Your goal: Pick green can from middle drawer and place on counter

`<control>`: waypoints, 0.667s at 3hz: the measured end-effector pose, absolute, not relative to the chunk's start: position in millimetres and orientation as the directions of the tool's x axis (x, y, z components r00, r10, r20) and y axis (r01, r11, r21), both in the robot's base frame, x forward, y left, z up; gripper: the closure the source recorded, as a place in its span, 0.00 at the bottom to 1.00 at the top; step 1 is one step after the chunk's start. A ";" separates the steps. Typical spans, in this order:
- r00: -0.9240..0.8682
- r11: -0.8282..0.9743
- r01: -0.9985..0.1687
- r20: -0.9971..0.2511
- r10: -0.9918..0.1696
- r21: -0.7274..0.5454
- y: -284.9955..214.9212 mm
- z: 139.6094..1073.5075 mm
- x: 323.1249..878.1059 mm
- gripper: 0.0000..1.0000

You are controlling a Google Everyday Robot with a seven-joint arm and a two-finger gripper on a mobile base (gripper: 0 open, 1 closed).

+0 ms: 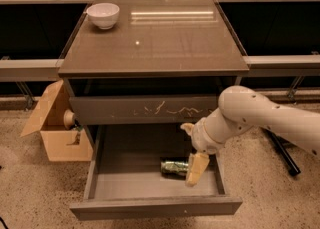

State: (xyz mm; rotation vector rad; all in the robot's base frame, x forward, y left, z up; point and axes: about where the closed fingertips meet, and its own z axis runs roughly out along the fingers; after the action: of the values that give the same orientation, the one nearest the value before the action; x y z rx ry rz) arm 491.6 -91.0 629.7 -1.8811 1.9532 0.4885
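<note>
The gripper (pixel 196 169) hangs inside the middle drawer (pixel 130 173), just beside the lying green can (pixel 173 167), fully open; it should straddle the can's round side before squeezing.

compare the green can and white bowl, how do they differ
The green can lies on its side inside the middle drawer; the white bowl stands upright on the counter. The can is mottled green, the bowl plain white. The gripper is beside the can, far from the bowl. Both are similar in size.
</note>
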 end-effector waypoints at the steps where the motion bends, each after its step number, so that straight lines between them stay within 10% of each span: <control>1: -0.045 0.047 -0.999 -0.525 -0.850 0.009 -85.1 588.5 495.3 0.00; 2: -0.073 0.060 -0.997 -0.547 -0.834 0.041 -81.1 548.8 500.1 0.00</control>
State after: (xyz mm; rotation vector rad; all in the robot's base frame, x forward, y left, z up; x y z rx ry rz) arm 500.1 -81.1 548.8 -1.8293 1.9671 0.5897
